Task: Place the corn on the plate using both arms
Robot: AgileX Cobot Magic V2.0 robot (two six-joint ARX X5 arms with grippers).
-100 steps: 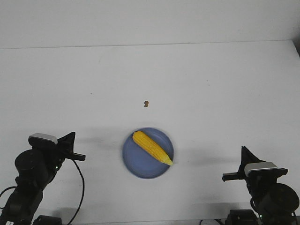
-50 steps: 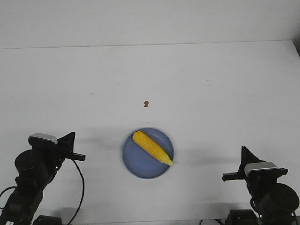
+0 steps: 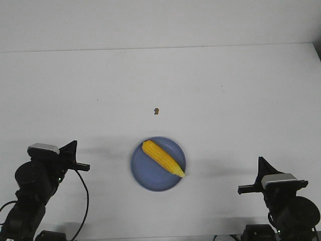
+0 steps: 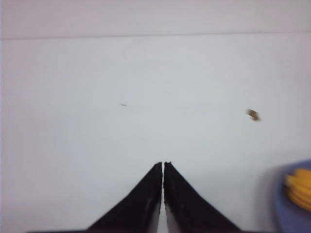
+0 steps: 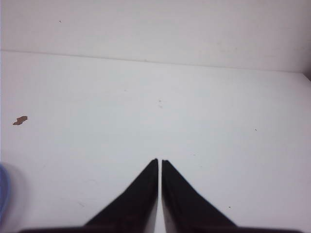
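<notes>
Both pincers are sitting pressed together right now, holding nothing. In the left wrist view the left pincer [image 4: 163, 165] is showing just a hairline slit between its two black tips, and the right pincer [image 5: 159, 161] is looking the same in its own wrist view. From the front, the left pincer [image 3: 86, 167] is pointing inward toward the middle of the counter [image 3: 225, 100], and the right pincer [image 3: 242, 190] is doing the same from the other side, both hanging near the front edge and well apart from each other.

Between them the plate [image 3: 143, 173] is sitting on the white counter, closer to the front than the back. The corn [image 3: 162, 157] is lying right on the plate, running diagonally with its fat end toward the back left and its pointed tip toward the front right, reaching the rim there. Neither pincer is touching the plate or the corn.

A tiny brown speck [image 3: 157, 111] is lying on the counter a bit behind the plate. It's also showing up in both wrist views, blurry in the left one.
</notes>
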